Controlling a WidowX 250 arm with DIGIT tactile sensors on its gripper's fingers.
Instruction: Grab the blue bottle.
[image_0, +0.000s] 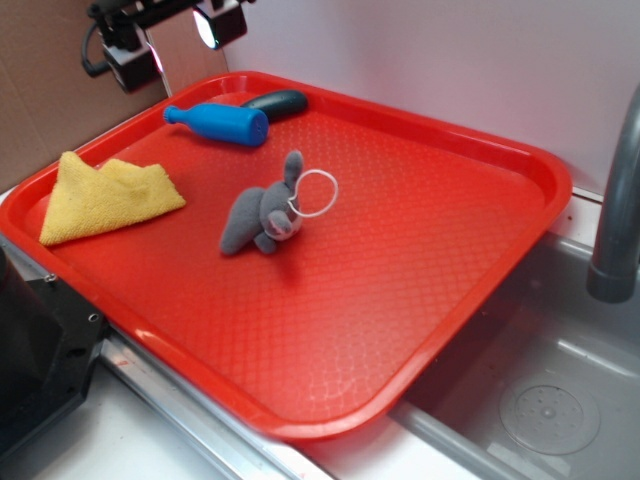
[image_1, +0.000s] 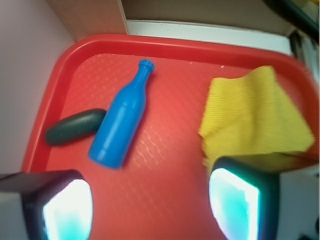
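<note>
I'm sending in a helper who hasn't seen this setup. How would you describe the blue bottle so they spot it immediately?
Start at the big red tray beside the sink and go to its far corner, under the raised pincer. The blue bottle lies there on its side, next to a dark oblong object. It is the only bright blue thing, with a narrow neck widening into a round body.

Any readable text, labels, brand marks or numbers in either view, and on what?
None can be read.
blue bottle: plain, no label.
yellow cloth, grey plush toy, dark oblong object, red tray: no print.
</note>
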